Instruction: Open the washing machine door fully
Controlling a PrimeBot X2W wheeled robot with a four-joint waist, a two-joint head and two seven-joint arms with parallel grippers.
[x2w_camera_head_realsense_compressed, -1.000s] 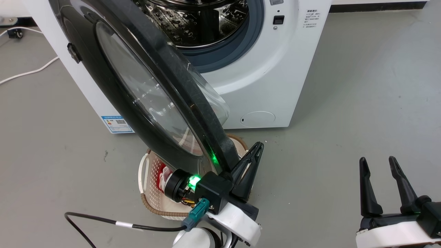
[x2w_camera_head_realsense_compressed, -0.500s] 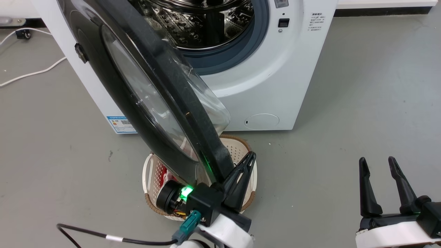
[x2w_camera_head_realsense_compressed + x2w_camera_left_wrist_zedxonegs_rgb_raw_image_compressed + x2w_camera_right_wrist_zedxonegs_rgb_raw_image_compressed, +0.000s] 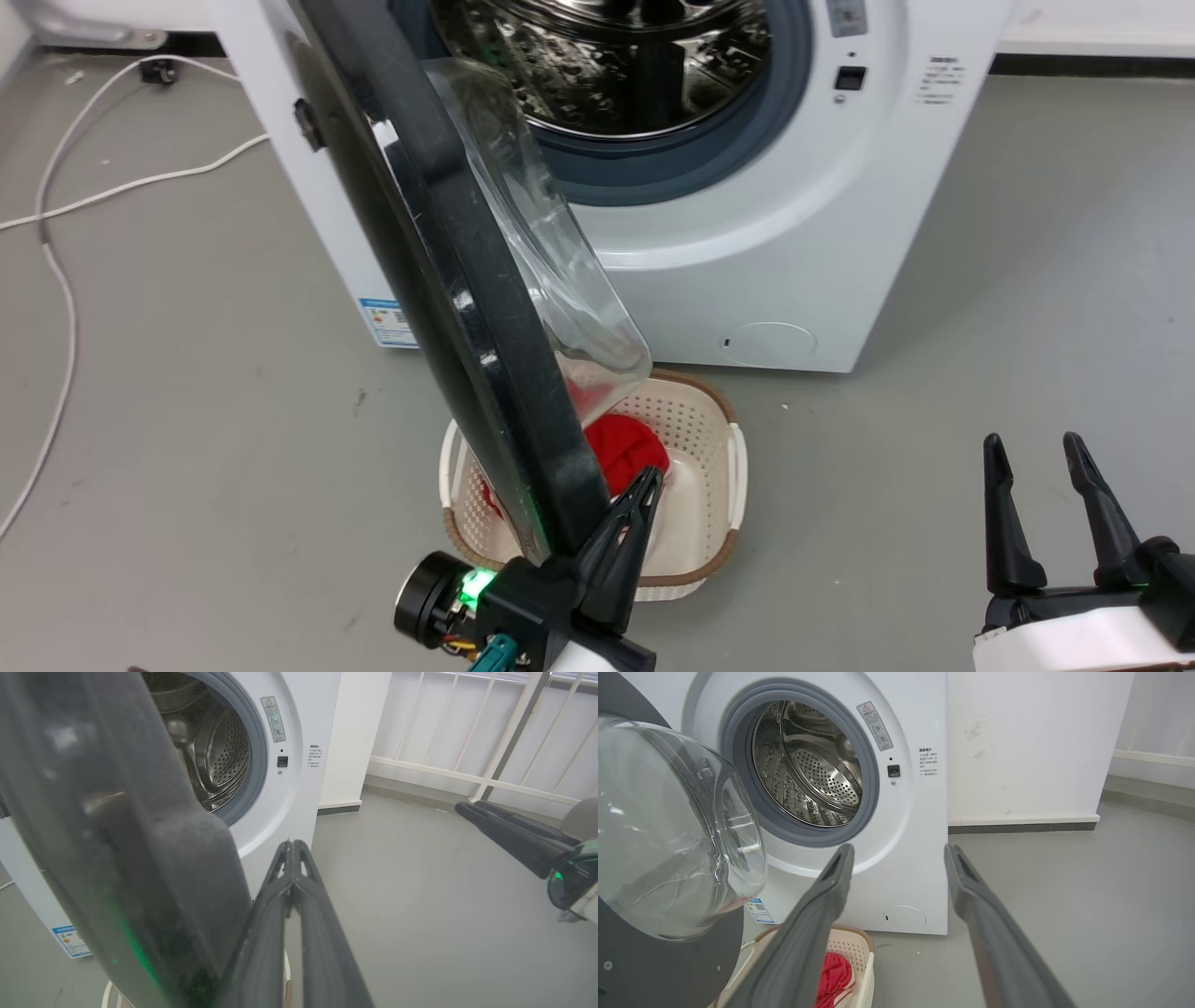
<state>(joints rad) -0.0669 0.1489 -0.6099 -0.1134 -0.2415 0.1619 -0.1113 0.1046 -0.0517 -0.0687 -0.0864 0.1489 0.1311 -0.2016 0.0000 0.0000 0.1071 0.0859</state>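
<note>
Swung wider: glossy black round washing machine door (image 3: 485, 308) sits just left of left tool (image 3: 644, 483), fingers together; right tool (image 3: 1032, 448) apart, farther.

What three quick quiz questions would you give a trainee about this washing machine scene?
1. True or false: the right gripper is clamped on the washing machine door.
2. What lies in the basket below the door? A. a red cloth B. a white towel C. a bottle
3. Fill the gap: the left gripper, beside the door's rim, has its fingers ___ (open or shut).

Key: 1 false, it is open and apart from the door; 2 A; 3 shut.
</note>
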